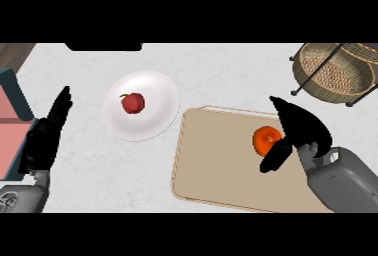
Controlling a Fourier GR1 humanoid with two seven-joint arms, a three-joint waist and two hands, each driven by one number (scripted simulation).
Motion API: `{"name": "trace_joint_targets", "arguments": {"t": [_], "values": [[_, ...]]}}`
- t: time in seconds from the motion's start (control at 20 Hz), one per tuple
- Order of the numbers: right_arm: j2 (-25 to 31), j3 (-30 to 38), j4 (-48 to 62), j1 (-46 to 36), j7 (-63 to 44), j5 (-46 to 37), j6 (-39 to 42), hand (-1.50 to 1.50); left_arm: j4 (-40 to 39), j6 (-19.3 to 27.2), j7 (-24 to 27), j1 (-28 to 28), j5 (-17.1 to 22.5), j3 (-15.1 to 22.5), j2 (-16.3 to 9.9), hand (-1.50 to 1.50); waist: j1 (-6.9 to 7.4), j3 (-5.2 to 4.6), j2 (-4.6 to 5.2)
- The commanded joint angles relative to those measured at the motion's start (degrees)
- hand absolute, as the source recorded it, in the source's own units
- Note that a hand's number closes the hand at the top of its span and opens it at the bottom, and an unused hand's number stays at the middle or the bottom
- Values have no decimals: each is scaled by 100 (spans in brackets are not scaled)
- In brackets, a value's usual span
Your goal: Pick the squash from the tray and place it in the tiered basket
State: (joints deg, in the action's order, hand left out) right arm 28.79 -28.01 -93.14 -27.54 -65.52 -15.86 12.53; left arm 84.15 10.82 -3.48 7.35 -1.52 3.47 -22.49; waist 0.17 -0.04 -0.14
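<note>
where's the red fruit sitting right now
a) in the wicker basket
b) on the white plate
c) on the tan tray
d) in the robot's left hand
b: the red fruit lies on the white plate, left of the tray, which holds only the orange squash.

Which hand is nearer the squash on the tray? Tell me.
Right. The right hand hangs just beside the squash on the tray; the left hand rests open far across the counter, near the left edge.

One head view looks steeply down at the counter (221, 65).
</note>
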Motion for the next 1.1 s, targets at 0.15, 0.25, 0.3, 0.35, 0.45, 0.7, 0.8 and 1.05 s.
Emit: {"name": "trace_joint_targets", "arguments": {"t": [0.15, 0.25, 0.3, 0.35, 0.45, 0.7, 0.8, 1.05], "values": [[-238, 65, 377, -1, -735, -201, 285, -150, -229, 3, -12, 239, -168, -79, 84, 0, -28, 0, 15], [-456, 70, 574, -60, -730, -286, 236, -150, -3, 175, 10, -11, -382, 159, 306, 0, 5, 1, 11], [-531, -47, 249, 127, -1021, -296, 217, -150, -332, -97, 10, 240, -114, -103, 141, 0, -47, -2, 8], [-448, 74, 838, 183, -377, -438, 66, -150, -107, 110, -8, 68, -302, 89, 339, 0, 1, 3, 17], [-476, 141, 844, 190, -329, -513, 190, -150, -132, -46, 21, 34, -175, -52, 292, 0, -2, 2, 13], [-1034, -42, 1137, 201, -331, -870, 50, -150, -395, -122, 55, 350, -273, -207, 258, 0, -2, 2, 21], [-944, 256, 1146, 255, -198, -758, 191, -150, -254, -348, 151, 127, -147, -359, 115, 0, 5, 2, 14], [-886, 680, 1749, 23, 371, -626, 607, -150, 7, -49, -193, 98, -521, -118, 463, 0, 7, 4, 18]]}}
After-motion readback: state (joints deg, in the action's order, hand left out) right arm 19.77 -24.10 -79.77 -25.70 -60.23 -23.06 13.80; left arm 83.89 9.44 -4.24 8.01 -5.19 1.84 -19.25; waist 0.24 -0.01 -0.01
